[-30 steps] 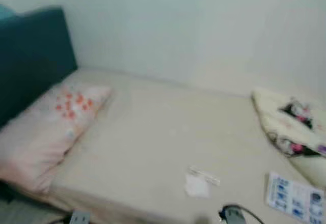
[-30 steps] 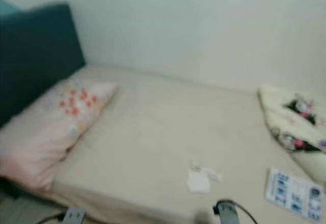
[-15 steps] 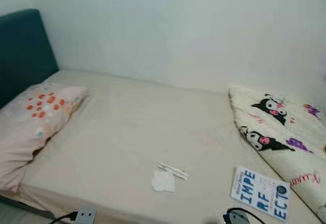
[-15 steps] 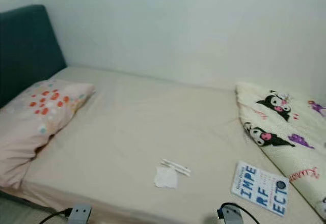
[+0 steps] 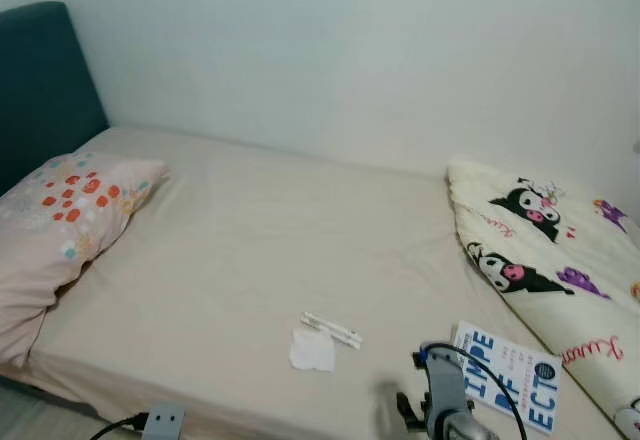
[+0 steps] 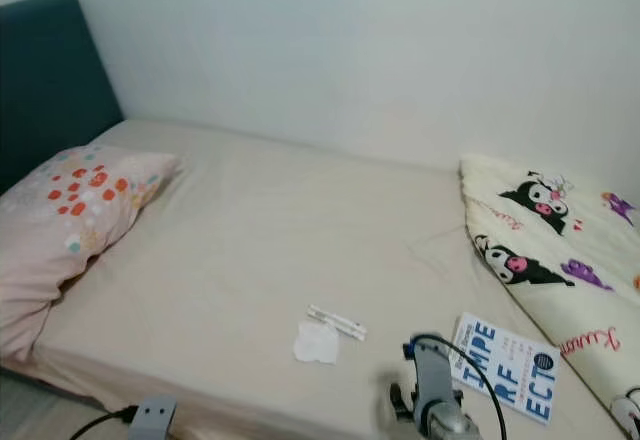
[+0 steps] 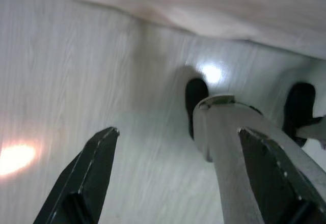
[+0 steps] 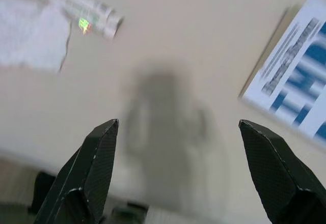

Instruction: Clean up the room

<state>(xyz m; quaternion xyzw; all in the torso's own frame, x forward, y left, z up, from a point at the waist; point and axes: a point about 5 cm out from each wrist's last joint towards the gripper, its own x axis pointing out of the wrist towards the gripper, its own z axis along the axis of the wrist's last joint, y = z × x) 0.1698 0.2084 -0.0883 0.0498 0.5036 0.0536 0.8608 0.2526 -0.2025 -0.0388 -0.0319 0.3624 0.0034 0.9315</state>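
From the head, the right gripper (image 5: 440,400) hangs above the bed (image 5: 250,250) edge; the crumpled tissue (image 5: 312,350) and a thin wrapper stick (image 5: 332,329) lie just to its left, the book (image 5: 508,375) to its right. Its wrist view shows fingers spread wide, the stick (image 8: 76,7) slanting ahead. The left gripper (image 7: 178,142), open, hangs over the floor (image 7: 61,81).
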